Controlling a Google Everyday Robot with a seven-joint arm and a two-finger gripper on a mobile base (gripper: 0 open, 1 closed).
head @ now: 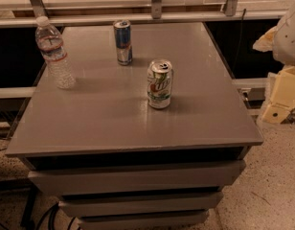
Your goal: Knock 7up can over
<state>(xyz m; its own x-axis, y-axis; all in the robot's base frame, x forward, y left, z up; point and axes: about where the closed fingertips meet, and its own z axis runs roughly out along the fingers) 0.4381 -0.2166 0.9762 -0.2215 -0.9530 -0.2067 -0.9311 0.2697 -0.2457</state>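
Observation:
The 7up can (160, 84) stands upright on the grey table top (109, 119), a little right of the middle. It is white-silver with green lettering, a red dot and a silver top. My gripper (277, 104) is at the right edge of the view, off the table's right side and below the white arm (287, 35). It is well apart from the can and touches nothing on the table.
A slim blue-and-silver can (123, 42) stands upright behind and left of the 7up can. A clear plastic water bottle (54, 53) stands near the table's left edge. Drawers (138, 176) sit under the top. A railing runs behind the table.

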